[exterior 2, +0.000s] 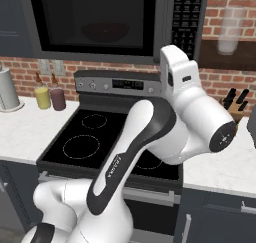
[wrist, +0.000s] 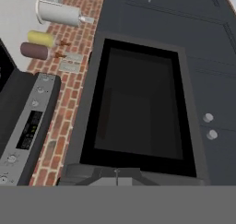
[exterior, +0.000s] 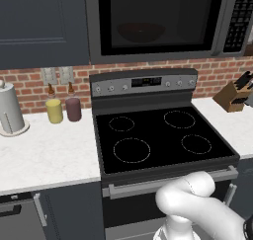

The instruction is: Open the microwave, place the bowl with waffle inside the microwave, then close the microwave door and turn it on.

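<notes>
2 base views flank the stove (exterior: 160,135); the rolled hand view faces the microwave (wrist: 138,103) closely.

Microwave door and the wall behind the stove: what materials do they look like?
Microwave door: dark grey frame, probably painted metal or plastic, matte; the black window looks like glossy glass, the bowl showing dimly through. Wall: red brick with pale mortar lines, rough-looking.
</notes>
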{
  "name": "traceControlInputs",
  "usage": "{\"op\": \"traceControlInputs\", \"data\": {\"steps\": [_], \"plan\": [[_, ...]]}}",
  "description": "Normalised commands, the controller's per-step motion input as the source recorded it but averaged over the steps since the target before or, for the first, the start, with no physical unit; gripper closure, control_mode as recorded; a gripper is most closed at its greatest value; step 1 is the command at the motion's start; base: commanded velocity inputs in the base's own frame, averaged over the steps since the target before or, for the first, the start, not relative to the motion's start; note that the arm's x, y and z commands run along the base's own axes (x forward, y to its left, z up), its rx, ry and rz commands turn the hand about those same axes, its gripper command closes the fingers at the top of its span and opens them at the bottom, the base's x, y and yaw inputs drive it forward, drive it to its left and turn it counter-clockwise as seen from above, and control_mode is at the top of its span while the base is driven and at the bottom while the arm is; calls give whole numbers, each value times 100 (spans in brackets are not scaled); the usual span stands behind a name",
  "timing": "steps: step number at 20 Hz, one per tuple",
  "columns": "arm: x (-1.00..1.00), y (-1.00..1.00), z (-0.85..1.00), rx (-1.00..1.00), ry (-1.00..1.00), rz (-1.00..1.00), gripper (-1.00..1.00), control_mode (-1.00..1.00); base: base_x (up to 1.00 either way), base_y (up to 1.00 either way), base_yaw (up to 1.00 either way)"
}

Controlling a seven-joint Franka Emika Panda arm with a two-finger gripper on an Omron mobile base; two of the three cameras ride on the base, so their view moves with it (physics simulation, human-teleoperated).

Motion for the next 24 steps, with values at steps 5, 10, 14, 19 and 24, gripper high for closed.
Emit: {"op": "traceControlInputs", "data": {"steps": [5, 10, 14, 19, 24], "plan": [[31, 0, -25, 0, -1, 0, 100, -100, 0, 0, 0], [32, 0, -1, 0, 0, 0, 100, -100, 0, 0, 0], [33, 0, 0, 0, 0, 0, 100, -100, 0, 0, 0], [36, 0, 0, 0, 0, 0, 100, -100, 0, 0, 0], [38, 0, 0, 0, 0, 0, 100, -100, 0, 0, 0]]}}
